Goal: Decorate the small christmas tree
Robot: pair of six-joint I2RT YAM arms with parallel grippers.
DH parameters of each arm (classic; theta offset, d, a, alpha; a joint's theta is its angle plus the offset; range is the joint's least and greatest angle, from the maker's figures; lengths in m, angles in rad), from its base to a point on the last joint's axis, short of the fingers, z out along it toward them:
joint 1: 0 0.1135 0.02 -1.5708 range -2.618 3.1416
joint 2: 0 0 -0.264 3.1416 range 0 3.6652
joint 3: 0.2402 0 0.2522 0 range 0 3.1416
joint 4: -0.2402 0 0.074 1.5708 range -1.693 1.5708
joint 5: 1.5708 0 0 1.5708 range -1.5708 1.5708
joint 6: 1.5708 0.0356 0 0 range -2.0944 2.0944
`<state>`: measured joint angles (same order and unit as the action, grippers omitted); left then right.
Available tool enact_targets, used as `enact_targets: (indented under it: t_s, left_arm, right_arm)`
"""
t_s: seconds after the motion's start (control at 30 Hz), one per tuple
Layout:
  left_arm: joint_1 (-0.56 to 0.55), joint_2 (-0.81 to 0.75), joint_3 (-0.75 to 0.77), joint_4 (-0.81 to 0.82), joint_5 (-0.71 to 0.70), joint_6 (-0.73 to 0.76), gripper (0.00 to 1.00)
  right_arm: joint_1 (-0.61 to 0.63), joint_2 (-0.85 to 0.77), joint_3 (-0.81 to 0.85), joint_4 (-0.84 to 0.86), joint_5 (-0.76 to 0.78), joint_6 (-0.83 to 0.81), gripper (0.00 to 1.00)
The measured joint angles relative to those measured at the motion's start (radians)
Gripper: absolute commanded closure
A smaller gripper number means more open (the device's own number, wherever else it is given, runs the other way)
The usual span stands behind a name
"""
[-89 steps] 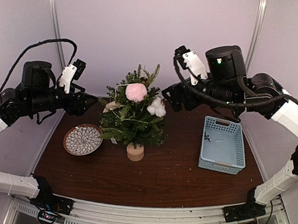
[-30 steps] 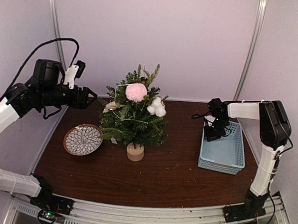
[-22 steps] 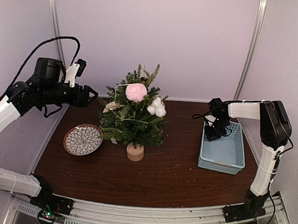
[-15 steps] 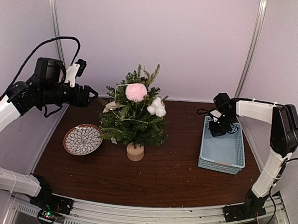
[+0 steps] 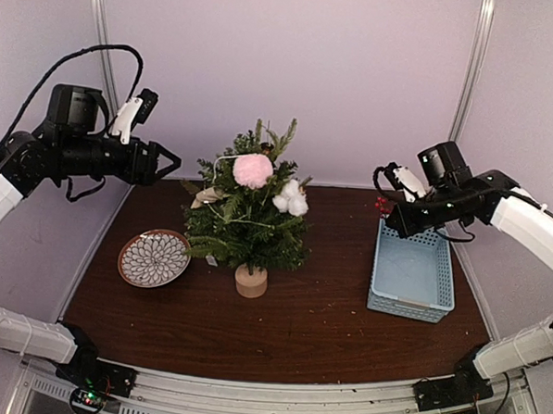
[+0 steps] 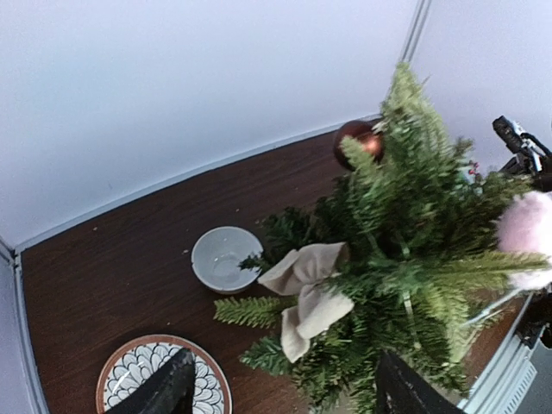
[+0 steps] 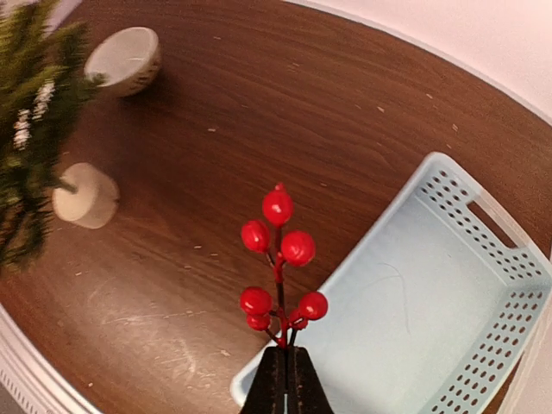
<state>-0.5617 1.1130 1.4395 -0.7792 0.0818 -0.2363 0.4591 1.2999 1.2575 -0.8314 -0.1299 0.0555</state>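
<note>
The tree (image 5: 248,219) stands mid-table, with a plate (image 5: 153,258) near its left. The right gripper (image 7: 286,366) is pinched tight on a red berry sprig (image 7: 280,246), above the basket's (image 5: 408,309) far left corner. The left gripper (image 5: 172,161) hangs with jaws spread, left of the treetop.

The counter (image 5: 326,330) has a dark wood-grain surface with a low sheen, fine scratches and pale specks. The basket (image 5: 406,308) is smooth, pale blue moulded plastic with perforated walls. The berry sprig (image 7: 297,247) carries glossy red berries on a thin dark stem. The small christmas tree (image 5: 248,224) has matt green needles of synthetic look, and its stump base (image 5: 251,281) is pale bare wood. The pompom (image 5: 252,170) is pink and fluffy, the cotton balls (image 5: 292,200) white and soft-fibred. The bow (image 6: 306,289) is matt beige cloth, the bauble (image 6: 358,138) glossy brown-red. The plate (image 5: 153,258) looks like glazed, patterned ceramic, the small bowl (image 6: 222,257) matt off-white.
</note>
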Motion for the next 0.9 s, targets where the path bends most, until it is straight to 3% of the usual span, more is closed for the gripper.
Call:
enact_targets:
  t_s: [0.2,0.47,0.7,0.9]
  left_arm:
    - [0.000,0.013,0.112,-0.043,0.171,0.060,0.34]
    - [-0.030,-0.057,0.061,-0.039,0.378,0.135,0.37]
    - [-0.208,-0.061,0.052,-0.047,0.412,0.221,0.43]
    - [-0.402,-0.047,0.021,-0.038,0.389,0.277,0.47]
  right_arm:
    - [0.188,-0.155,0.014,-0.016,-0.031,-0.002,1.00]
    - [0.492,-0.294,0.013,-0.017,0.008,0.000,1.00]
    - [0.745,-0.206,0.045,-0.009,0.130,-0.037,1.00]
    - [0.853,-0.070,0.132,0.045,0.189,-0.094,1.00]
